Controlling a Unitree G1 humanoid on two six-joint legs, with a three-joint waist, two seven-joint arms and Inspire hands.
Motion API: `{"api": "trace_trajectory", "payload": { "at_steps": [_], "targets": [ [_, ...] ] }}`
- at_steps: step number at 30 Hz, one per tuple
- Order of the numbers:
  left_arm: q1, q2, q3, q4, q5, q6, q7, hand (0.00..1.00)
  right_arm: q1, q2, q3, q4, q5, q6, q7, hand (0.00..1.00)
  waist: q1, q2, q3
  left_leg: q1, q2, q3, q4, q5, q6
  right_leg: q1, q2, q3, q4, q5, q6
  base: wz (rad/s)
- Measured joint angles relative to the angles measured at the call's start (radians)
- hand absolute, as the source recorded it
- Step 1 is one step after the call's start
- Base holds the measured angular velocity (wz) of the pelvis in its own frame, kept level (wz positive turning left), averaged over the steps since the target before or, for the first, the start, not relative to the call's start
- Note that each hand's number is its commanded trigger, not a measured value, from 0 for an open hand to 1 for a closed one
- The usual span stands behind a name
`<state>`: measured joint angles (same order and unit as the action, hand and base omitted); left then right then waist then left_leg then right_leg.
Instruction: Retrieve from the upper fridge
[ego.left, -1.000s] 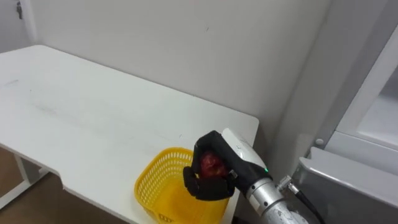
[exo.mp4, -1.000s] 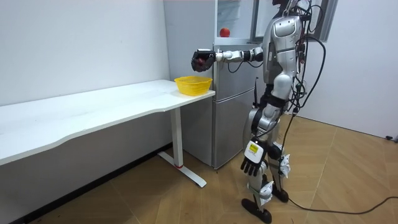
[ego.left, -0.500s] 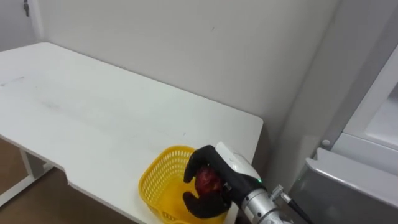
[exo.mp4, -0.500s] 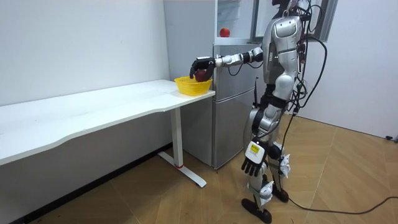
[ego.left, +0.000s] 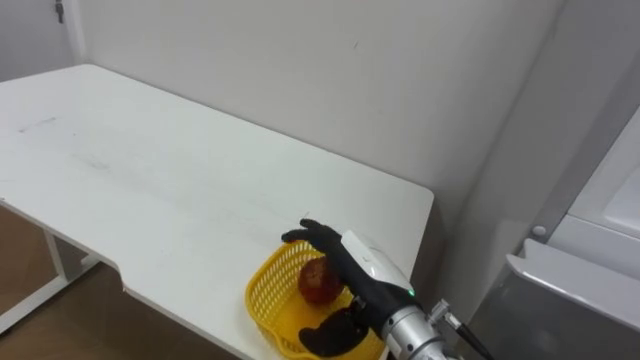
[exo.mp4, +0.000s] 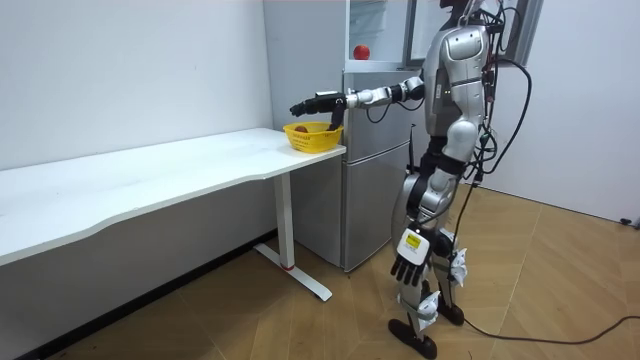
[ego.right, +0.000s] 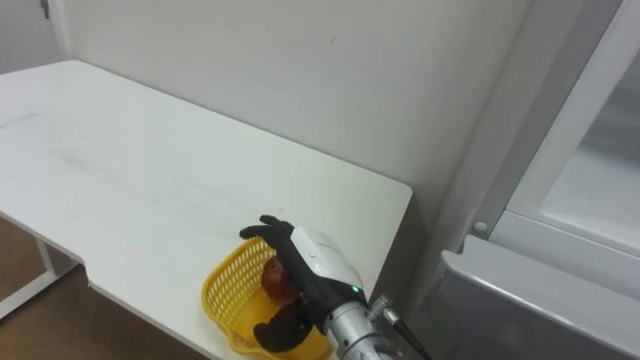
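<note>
A red apple (ego.left: 318, 283) lies inside the yellow mesh basket (ego.left: 268, 296) at the near right corner of the white table (ego.left: 150, 190). My right hand (ego.left: 345, 265) hovers just above the apple, open, with its fingers spread over the basket and the thumb low at the front rim. In the room view I stand beside the fridge (exo.mp4: 372, 170), with the right hand (exo.mp4: 318, 100) stretched out to the basket (exo.mp4: 312, 138). My left hand (exo.mp4: 405, 264) hangs by my thigh with relaxed fingers. A second red fruit (exo.mp4: 360, 51) rests in the upper fridge compartment.
The fridge's open upper compartment (ego.left: 610, 190) rises at my right, close to the table's end. A plain white wall (ego.left: 330, 70) backs the table. The long tabletop stretches away to my left.
My right hand came down with the apple into the basket and spread its fingers, letting go. The apple now lies in the basket. The camera view has shifted slightly.
</note>
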<state>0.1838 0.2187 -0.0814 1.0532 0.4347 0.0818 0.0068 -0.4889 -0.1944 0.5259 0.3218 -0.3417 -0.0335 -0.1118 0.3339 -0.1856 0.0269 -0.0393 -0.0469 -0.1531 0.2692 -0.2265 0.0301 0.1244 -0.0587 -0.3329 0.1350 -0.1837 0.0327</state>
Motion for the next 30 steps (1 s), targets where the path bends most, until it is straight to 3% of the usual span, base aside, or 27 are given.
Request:
{"api": "trace_trajectory", "payload": {
  "at_steps": [30],
  "targets": [
    [0.011,-0.001,0.001,0.004,0.0,0.005,-0.014,0.0,0.0,0.0,-0.016,-0.047,0.044,-0.012,0.003,0.0,-0.005,0.005,-0.0024,0.004,0.0,0.003,0.006,0.0,0.0,0.007,0.0,0.001,0.0,0.0,0.0,0.0]
  ]
}}
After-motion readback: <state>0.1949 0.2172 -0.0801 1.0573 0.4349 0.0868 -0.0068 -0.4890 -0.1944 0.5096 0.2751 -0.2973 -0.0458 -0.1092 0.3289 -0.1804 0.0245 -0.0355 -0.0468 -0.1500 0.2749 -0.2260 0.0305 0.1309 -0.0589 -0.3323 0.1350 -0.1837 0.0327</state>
